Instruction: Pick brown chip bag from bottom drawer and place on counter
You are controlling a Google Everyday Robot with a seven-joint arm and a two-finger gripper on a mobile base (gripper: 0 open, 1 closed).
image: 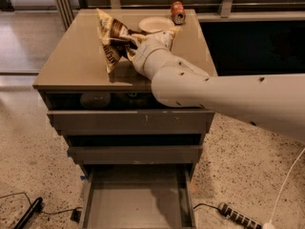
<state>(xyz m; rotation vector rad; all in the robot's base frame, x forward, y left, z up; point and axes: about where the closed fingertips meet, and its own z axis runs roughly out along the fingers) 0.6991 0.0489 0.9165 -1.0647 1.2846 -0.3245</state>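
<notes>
The gripper [135,46] hangs just above the counter [66,61], jaws clamped on the brown chip bag [110,35], likely ready to set it down. The bottom drawer [138,209] stands open.

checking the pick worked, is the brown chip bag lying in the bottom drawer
No, the brown chip bag is up at the gripper over the counter, and the open bottom drawer holds no bag.
</notes>
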